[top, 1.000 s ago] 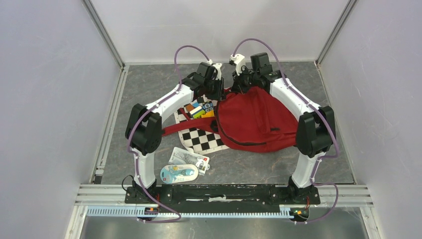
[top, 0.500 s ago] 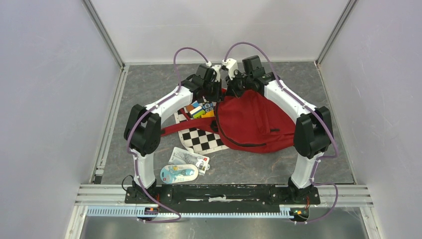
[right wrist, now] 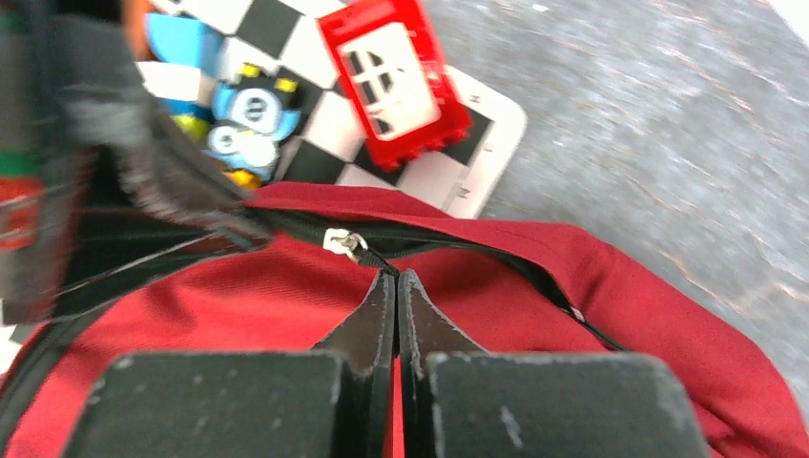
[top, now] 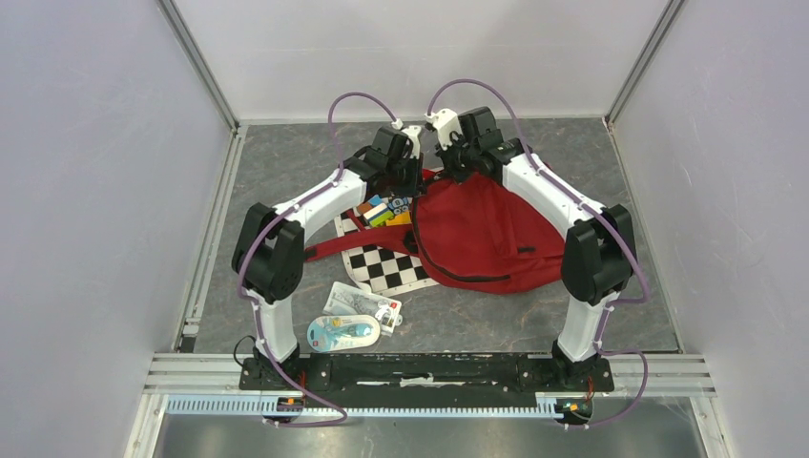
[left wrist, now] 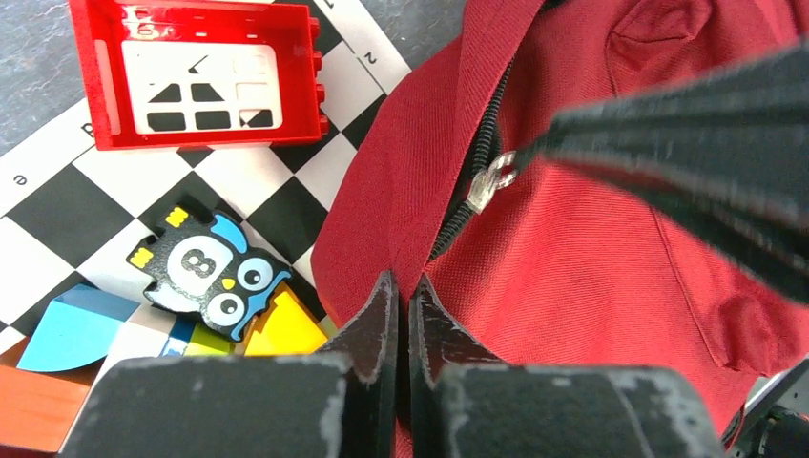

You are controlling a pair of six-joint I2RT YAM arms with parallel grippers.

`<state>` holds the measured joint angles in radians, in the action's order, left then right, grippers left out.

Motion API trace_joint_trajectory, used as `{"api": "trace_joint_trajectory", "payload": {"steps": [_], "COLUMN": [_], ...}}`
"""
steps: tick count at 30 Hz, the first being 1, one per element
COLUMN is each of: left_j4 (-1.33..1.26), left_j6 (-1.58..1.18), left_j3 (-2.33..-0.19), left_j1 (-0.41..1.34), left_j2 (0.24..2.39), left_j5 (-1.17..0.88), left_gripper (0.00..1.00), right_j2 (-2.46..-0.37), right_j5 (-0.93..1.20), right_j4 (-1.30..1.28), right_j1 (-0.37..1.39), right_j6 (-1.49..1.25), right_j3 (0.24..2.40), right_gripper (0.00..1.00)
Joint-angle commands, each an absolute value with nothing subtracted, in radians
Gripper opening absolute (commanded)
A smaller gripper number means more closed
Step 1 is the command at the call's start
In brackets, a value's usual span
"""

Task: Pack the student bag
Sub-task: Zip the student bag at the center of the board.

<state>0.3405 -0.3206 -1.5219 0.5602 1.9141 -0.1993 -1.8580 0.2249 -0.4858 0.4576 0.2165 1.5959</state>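
The student bag (top: 487,239) lies flat on the grey table (top: 286,172), right of centre, with both arms reaching over its far top edge; the right gripper (right wrist: 396,286) is clamped on the black zipper pull (right wrist: 345,242), its tips just behind the silver slider on the bag's zip line; the left gripper (left wrist: 399,296) is pressed closed at the bag's left edge, right beside that zip, its tips over the red fabric. Whether any cloth is caught between them cannot be told. The zip gapes a little beside the slider and shows only darkness; what the bag holds cannot be made out. Partly under the bag's left side lies a chequered board (top: 391,270) carrying loose toys: a red block (left wrist: 200,76), an owl piece (left wrist: 205,277) and coloured blocks (top: 383,212). Two packets (top: 355,317) lie nearer the arm bases, well apart from the bag.
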Motion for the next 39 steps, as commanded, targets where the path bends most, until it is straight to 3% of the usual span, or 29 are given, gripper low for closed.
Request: {"api": "trace_joint_trajectory", "payload": {"steps": [1, 16, 29, 35, 39], "left_j4": [0.343, 0.359, 0.364, 0.352, 0.381], "left_j6": [-0.319, -0.360, -0.391, -0.369, -0.366], "left_j3": [-1.487, -1.413, -1.466, -1.555, -1.702], "left_j1": [0.557, 0.556, 0.528, 0.498, 0.451], "left_j2": [1.835, 1.766, 1.781, 1.826, 1.932], "left_j5": [-0.140, -0.016, 0.007, -0.029, -0.037], "left_gripper": [0.02, 0.02, 0.02, 0.02, 0.02], "right_j2": [-1.828, -1.888, -1.878, -1.851, -1.799], "right_j5": [-0.165, -0.426, -0.347, -0.201, -0.150], "right_j4": [-0.468, -0.465, -0.466, -0.459, -0.462], "right_j1": [0.440, 0.376, 0.312, 0.311, 0.309], "right_j6": [0.164, 0.174, 0.153, 0.171, 0.148], "right_j3": [1.671, 1.680, 1.632, 1.681, 1.700], "right_gripper": [0.00, 0.00, 0.00, 0.00, 0.50]}}
